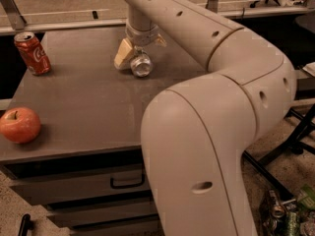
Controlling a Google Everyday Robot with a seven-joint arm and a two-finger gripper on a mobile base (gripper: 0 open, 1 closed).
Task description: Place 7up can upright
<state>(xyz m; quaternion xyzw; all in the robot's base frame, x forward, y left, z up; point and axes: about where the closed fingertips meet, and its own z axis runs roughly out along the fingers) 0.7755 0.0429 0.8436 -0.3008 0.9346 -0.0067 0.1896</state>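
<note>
Camera view: the 7up can point(141, 65) is at the back middle of a grey table top point(83, 102), tilted over on its side with its shiny round metal end turned toward the viewer. The gripper point(141, 53) comes down onto it from above, its two tan fingers point(123, 56) set on either side of the can and still open; whether the can's lower edge touches the table or hangs just above it cannot be told. A red cola can point(32, 53) stands upright near the table's far left corner, well apart from the 7up can. A red apple point(19, 125) sits at the left front edge, also well apart. The stretch of table between these things and the gripper is bare grey surface. The robot's thick cream arm point(211, 146) fills the right and foreground, bending from bottom centre up and back over the table, and hides the table's right side. Below the table top are drawers, one with a dark handle point(128, 182). On the floor at bottom right lies a cluster of green containers point(285, 215).
</note>
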